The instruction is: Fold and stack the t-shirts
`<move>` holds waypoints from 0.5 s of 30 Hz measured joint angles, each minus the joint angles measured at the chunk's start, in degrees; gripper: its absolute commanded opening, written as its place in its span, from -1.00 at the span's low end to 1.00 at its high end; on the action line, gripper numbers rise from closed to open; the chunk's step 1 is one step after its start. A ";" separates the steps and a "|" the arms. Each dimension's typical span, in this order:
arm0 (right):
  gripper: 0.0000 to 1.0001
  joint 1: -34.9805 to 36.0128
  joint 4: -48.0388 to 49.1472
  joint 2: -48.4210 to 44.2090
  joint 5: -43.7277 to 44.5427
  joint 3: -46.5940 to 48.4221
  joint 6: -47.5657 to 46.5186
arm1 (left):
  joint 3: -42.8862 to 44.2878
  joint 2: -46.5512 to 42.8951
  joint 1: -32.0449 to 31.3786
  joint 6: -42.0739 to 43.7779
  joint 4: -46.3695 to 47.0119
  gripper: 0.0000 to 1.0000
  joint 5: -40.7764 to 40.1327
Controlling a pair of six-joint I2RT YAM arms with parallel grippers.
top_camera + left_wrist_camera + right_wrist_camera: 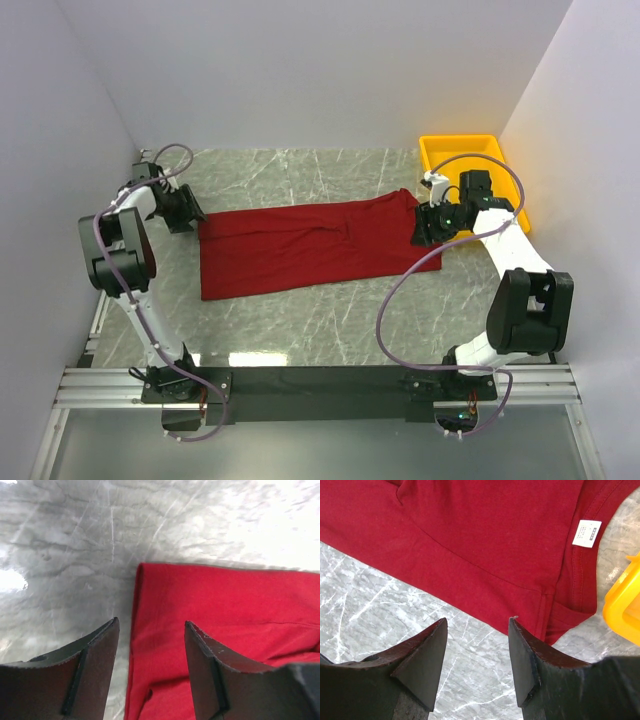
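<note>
As left fingers [95, 670] and right fingers [420, 665] stand spread, right arm [497, 238] part-hides the t-shirt [300, 245].

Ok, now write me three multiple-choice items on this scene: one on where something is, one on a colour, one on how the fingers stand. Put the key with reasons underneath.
1. Where is the yellow tray?
A. at the far right corner of the table
B. at the near left edge
C. between the arm bases

2. What colour is the t-shirt?
A. blue
B. white
C. dark red

3. How do the fingers of the left gripper and the right gripper stand?
A. shut on the cloth
B. open, holding nothing
C. shut on the tray

Key:
1 A, the top view shows it at the far right, past the t-shirt's end.
2 C, all three views show dark red cloth.
3 B, each wrist view shows a clear gap between the fingers with nothing clamped.
</note>
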 measured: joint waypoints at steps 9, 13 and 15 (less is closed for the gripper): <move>0.18 0.00 0.04 0.00 0.02 0.00 0.37 | 5.40 5.07 -2.64 0.15 -2.54 -0.34 -3.48; 0.18 0.00 0.04 0.00 0.02 0.00 0.57 | 5.42 5.33 -3.63 -0.15 -2.89 -0.98 -5.81; 0.18 0.00 0.07 0.00 0.02 0.00 0.57 | 5.35 5.38 -3.76 -0.42 -3.02 -0.99 -6.38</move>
